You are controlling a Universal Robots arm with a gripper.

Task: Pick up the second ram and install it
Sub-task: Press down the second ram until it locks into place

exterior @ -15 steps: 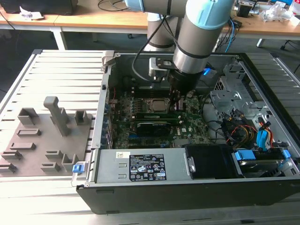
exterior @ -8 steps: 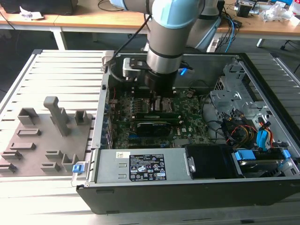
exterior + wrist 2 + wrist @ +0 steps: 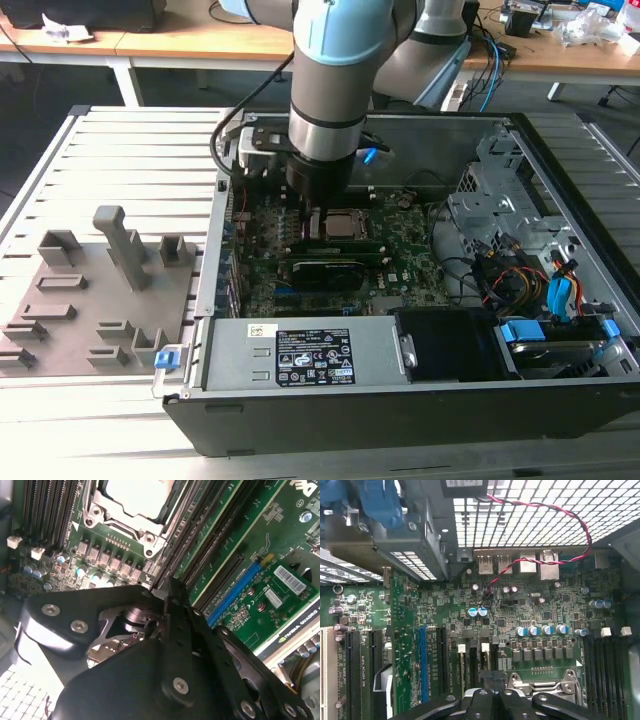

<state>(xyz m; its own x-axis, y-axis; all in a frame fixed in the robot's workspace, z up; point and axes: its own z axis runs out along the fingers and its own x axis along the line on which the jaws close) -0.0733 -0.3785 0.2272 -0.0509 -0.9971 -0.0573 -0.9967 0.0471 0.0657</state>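
My gripper [image 3: 314,208] reaches down into the open computer case [image 3: 560,210], just to the exterior view's left of the processor socket [image 3: 346,225]. In both wrist views the black fingers [image 3: 171,592] [image 3: 481,684] are pressed together, so the gripper [image 3: 170,583] [image 3: 490,677] is shut. Its tips rest on a long dark memory slot [image 3: 192,535] [image 3: 492,660] beside the socket [image 3: 132,500]. A green memory stick stands in its slot, its end right at and under the fingers.
A wide black card [image 3: 322,272] lies near the socket. The power supply [image 3: 300,355] and a black fan shroud [image 3: 445,345] line the near wall, with a drive cage [image 3: 500,190] and cables on the right. A grey fixture tray [image 3: 95,300] sits left of the case.
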